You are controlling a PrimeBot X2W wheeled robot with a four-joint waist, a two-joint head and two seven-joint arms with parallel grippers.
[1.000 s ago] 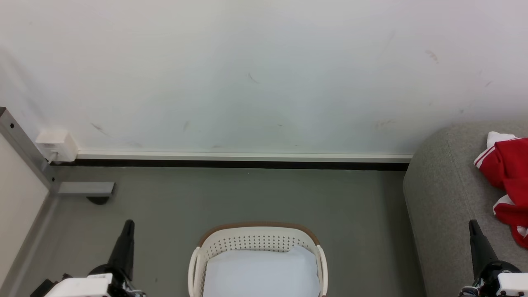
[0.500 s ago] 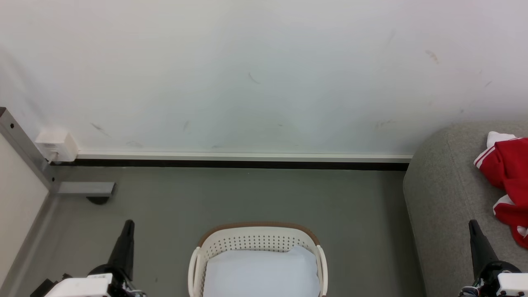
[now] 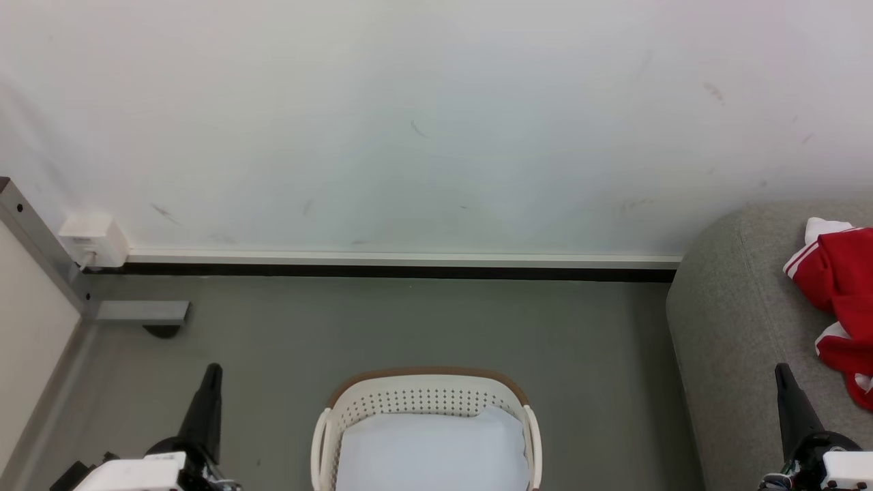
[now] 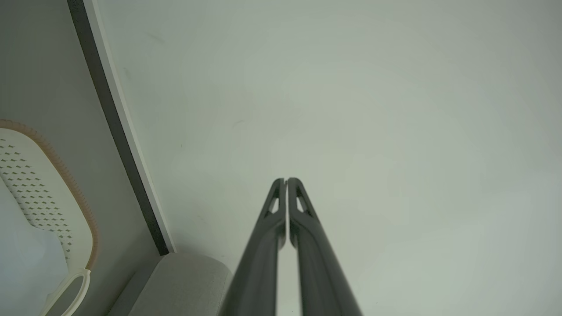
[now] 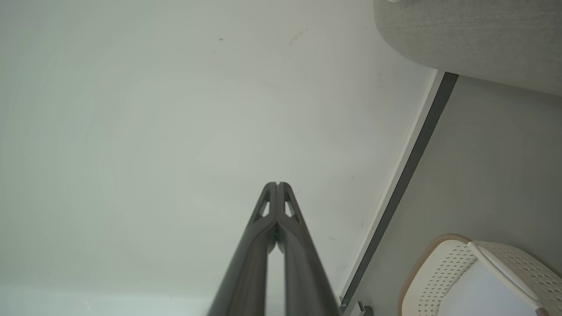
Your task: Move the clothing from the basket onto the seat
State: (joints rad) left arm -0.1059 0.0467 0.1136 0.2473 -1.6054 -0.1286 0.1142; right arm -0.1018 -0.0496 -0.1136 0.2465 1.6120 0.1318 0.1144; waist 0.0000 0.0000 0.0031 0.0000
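Clothing (image 3: 840,273): one red garment with white striped trim, lying crumpled on top of the seat (image 3: 736,320) at the head view's right edge. Part of it runs out of frame, so its full extent cannot be told. It is well apart from the basket and touched by neither gripper.

Seat: one grey sofa, its rounded end toward the wall (image 3: 436,123).

Basket (image 3: 423,397): one, standing on the floor (image 3: 409,320), centre bottom of the head view. It holds one pale flat sheet (image 3: 433,450) and no red fabric in the part that shows. Its near half is cut off by the frame.

Left gripper (image 3: 213,372): one, low left, fingers pressed together, holding nothing. Right gripper (image 3: 781,372): one, low right beside the sofa's side, likewise closed and empty. Both wrist views look along closed fingers at bare wall.

Step, as judged: the transfer looks complete, with the garment on the seat and both arms parked either side of the basket.

Next move, as judged: no grasp is called for. At most it needs a downward look to confirm that the hidden part of the basket holds no more clothing.
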